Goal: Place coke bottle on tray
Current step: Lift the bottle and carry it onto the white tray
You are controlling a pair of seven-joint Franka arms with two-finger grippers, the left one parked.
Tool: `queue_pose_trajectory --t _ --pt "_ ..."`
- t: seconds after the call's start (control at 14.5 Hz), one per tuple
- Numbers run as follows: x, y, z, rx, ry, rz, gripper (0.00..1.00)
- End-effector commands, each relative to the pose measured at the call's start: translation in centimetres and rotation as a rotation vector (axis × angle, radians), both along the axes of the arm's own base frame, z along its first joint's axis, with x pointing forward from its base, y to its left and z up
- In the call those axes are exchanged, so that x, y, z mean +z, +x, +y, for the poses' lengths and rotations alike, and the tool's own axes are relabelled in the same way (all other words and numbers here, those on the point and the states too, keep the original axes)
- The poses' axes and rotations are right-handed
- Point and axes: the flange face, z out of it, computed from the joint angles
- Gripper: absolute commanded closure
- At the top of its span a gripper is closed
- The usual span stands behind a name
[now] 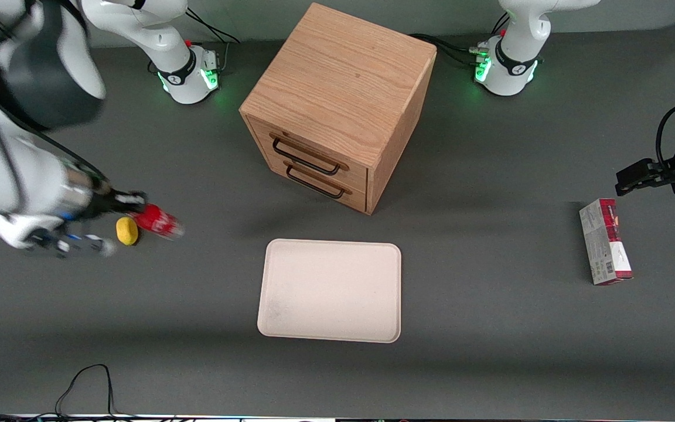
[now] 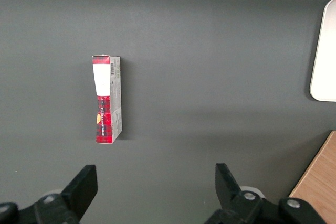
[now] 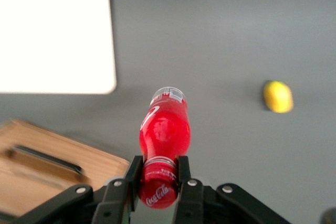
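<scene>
My right gripper [image 1: 136, 206] is shut on the red cap of the coke bottle [image 1: 159, 223] and holds it lifted off the table, toward the working arm's end. In the right wrist view the gripper [image 3: 158, 169] has one finger on each side of the cap, and the bottle [image 3: 164, 129] points away with its clear base outward. The cream-white tray [image 1: 330, 290] lies flat in the middle of the table, in front of the drawers; it also shows in the right wrist view [image 3: 52, 35]. The bottle is well apart from the tray.
A yellow lemon [image 1: 127, 231] lies on the table beside the held bottle and shows in the right wrist view [image 3: 277, 96]. A wooden drawer cabinet [image 1: 337, 99] stands farther from the camera than the tray. A red-and-grey carton [image 1: 605, 241] lies toward the parked arm's end.
</scene>
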Motion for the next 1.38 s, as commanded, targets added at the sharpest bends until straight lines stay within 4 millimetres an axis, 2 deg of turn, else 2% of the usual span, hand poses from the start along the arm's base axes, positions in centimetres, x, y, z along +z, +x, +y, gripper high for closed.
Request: queue_pose_trajectory --t 0.0,0.14,0.34,0.62,0.76,0.89,1.1,1.31 --pt "-2.3 3.9 3.2 -0.137 0.048 -0.086 1.0" --pt "-4.8 5.3 5.5 -0.212 0.067 -0.143 1.0" --pt "-10.0 6.9 9.3 -0.283 0.044 -0.221 1.0" --pt "-12.4 7.5 10.0 -0.309 0.044 -0.239 1.0" --pt "-13.7 8.0 10.5 -0.384 0.056 -0.256 1.0" --pt "-15.3 7.8 11.7 -0.392 0.048 -0.252 1.0" --pt "-16.4 7.7 12.7 -0.426 0.043 -0.253 1.0" --pt "-16.6 7.3 13.8 -0.434 0.045 -0.256 1.0"
